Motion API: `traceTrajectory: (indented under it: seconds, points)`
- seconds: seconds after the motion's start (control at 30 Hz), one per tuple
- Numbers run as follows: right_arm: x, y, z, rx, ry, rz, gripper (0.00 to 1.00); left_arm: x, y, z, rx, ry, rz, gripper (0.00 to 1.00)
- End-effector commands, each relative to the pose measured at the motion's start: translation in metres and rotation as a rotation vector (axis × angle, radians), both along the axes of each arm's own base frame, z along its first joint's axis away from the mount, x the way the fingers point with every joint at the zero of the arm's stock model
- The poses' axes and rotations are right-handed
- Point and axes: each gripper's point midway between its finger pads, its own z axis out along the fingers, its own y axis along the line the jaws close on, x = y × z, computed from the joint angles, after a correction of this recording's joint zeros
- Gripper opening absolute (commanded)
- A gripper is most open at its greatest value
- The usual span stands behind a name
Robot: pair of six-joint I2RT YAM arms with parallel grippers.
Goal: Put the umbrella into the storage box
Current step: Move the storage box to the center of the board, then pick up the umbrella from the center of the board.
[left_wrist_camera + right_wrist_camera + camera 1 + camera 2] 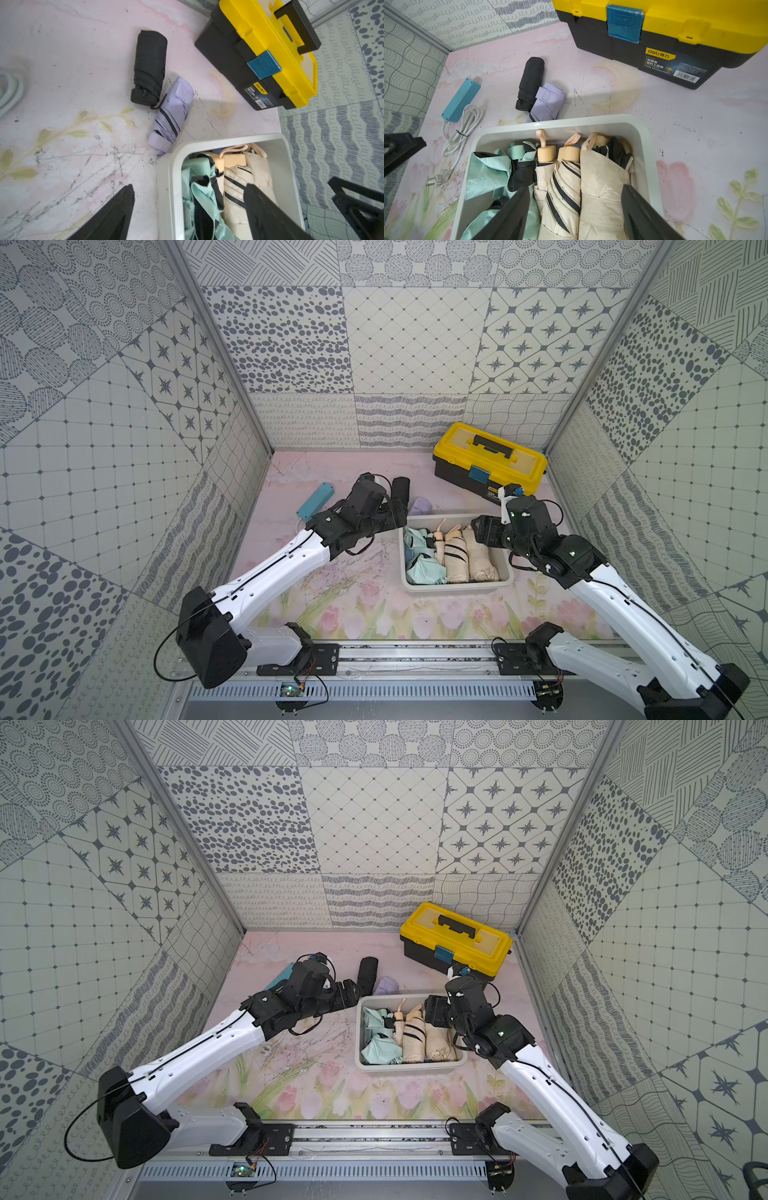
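L gripper (189, 185): jaws wide apart, nothing btwn them. One finger hangs over the mat (62, 93), the other over the storage box (166, 187), so they straddle its frame-left wall. R gripper (575, 186): likewise spread wide, gripping nothing, above the cream umbrellas (600, 187), at box's upper-right corner in both top views.

Box sits right of frame centre, lower-mid. Inside are 4 umbrellas side by side, long axes all up-down in frame, handle ends toward frame top. Mint umbrella (419, 564) lies along the left wall, loosely folded, fabric crumpled w/ black lining showing. 3 creams fill the rest; two show black stripes.

Outside box, just above its upper-left corner: black umbrella (401, 489), tightly rolled, axis approx up-down. Lilac umbrella (420, 506) lies diag. beside it, touching black's lower end, its other end right at box corner. Cannot tell if it touches the rim.

Yellow-lidded toolbox (490, 460) is upper right, apart from box. Blue power strip (316, 499) is left of centre.
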Motion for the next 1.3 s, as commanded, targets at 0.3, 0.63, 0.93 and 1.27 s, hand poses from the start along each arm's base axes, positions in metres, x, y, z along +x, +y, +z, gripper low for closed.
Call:
traceTrajectory:
  seconds: [0.3, 0.63, 0.93, 1.27]
  points:
    - [0.014, -0.006, 0.024, 0.041, -0.111, -0.047, 0.76, 0.126, -0.02, -0.071, 0.249, 0.091, -0.092, 0.96]
    - [0.018, -0.006, 0.024, 0.043, -0.099, -0.054, 0.75, 0.177, -0.025, -0.133, 0.392, 0.15, -0.068, 0.98]
    - [0.01, -0.012, 0.015, 0.071, -0.07, -0.094, 0.74, 0.197, -0.019, -0.179, 0.466, 0.209, -0.012, 0.99]
    - [0.015, -0.008, 0.013, 0.064, -0.057, -0.084, 0.74, 0.212, -0.015, -0.205, 0.473, 0.229, 0.0, 0.79]
